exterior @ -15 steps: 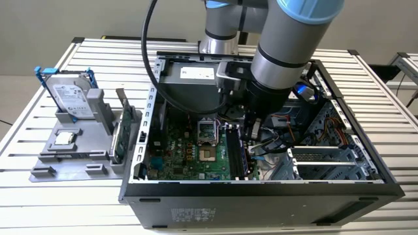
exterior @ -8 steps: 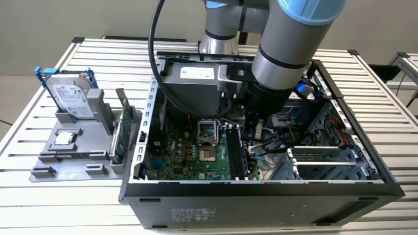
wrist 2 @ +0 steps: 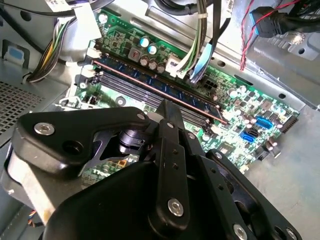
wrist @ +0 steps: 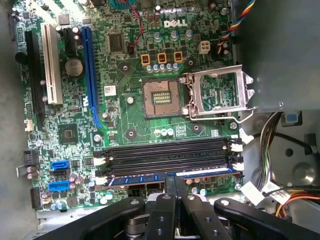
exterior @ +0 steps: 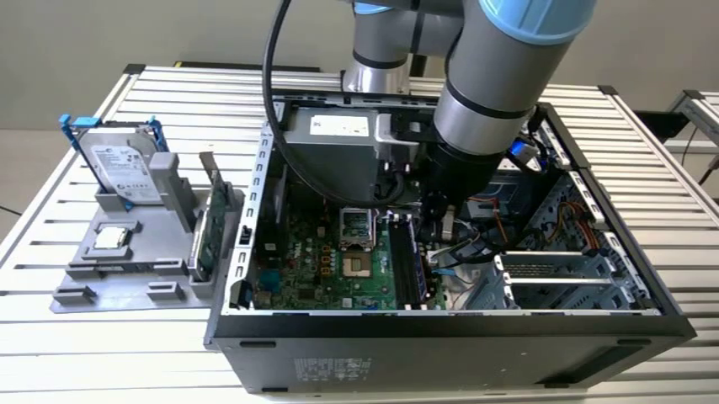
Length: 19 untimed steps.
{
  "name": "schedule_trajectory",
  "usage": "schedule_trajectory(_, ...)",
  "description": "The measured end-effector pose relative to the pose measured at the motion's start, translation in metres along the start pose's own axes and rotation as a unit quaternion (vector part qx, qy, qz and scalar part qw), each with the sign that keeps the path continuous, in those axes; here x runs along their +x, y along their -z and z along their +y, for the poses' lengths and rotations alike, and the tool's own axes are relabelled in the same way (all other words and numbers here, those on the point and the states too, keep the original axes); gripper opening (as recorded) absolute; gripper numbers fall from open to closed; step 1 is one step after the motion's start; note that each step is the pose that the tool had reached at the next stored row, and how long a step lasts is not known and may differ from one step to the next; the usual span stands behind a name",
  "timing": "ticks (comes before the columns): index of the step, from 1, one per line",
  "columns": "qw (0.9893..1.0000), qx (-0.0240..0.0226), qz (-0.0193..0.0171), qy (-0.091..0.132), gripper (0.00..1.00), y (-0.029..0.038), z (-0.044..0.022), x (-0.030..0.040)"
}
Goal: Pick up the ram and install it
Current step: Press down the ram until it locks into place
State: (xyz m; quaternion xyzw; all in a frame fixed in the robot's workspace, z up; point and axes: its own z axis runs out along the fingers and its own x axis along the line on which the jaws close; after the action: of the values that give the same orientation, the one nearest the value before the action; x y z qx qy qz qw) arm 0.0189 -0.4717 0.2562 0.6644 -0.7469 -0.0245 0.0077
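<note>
The ram (wrist: pixel 172 176) stood on edge in a memory slot of the motherboard (wrist: pixel 125 90), inside the open computer case (exterior: pixel 450 328). The gripper (wrist: pixel 175 186) pinched its top edge with narrow fingers, whose tips hid the contact point in both wrist views.

the arm (exterior: pixel 494 76) at the top of the exterior view is a thick silver-grey tube with pale blue caps and a black ring at its joint, darkening to black near the wrist; a black cable (exterior: pixel 273 93) loops beside it. in both wrist views the gripper (wrist: pixel 175 187) is matte black, built of angular linkage bars dotted with silver screws.
</note>
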Motion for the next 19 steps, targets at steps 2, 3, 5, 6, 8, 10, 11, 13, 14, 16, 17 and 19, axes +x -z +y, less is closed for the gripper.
schedule_trajectory(2,1.0,0.0,0.0001,0.002,0.0,0.0,-0.0001,0.0)
schedule_trajectory(3,1.0,-0.0001,0.0001,0.004,0.0,-0.0004,-0.0002,0.0)
schedule_trajectory(5,1.0,-0.0001,0.0003,0.008,0.0,-0.0015,-0.0008,-0.0001)
schedule_trajectory(6,0.9999,-0.0002,0.0005,0.01,0.0,-0.0024,-0.0011,-0.0002)
schedule_trajectory(8,0.9999,-0.0003,0.0007,0.016,0.0,-0.0045,-0.0015,-0.0005)
schedule_trajectory(10,0.9998,-0.0005,0.001,0.021,0.0,-0.0065,-0.0017,-0.001)
schedule_trajectory(11,0.9997,-0.0005,0.0011,0.023,0.0,-0.0074,-0.0018,-0.0013)
schedule_trajectory(13,0.9996,-0.0006,0.0013,0.027,0.0,-0.0094,-0.0019,-0.0017)
schedule_trajectory(14,0.9996,-0.0006,0.0014,0.029,0.0,-0.0105,-0.002,-0.0019)
schedule_trajectory(16,0.9995,-0.0006,0.0014,0.031,0.0,-0.013,-0.002,-0.0023)
schedule_trajectory(17,0.9995,-0.0007,0.0015,0.032,0.0,-0.0143,-0.0021,-0.0023)
schedule_trajectory(19,0.9994,-0.0007,0.0015,0.033,0.0,-0.0172,-0.0022,-0.0025)
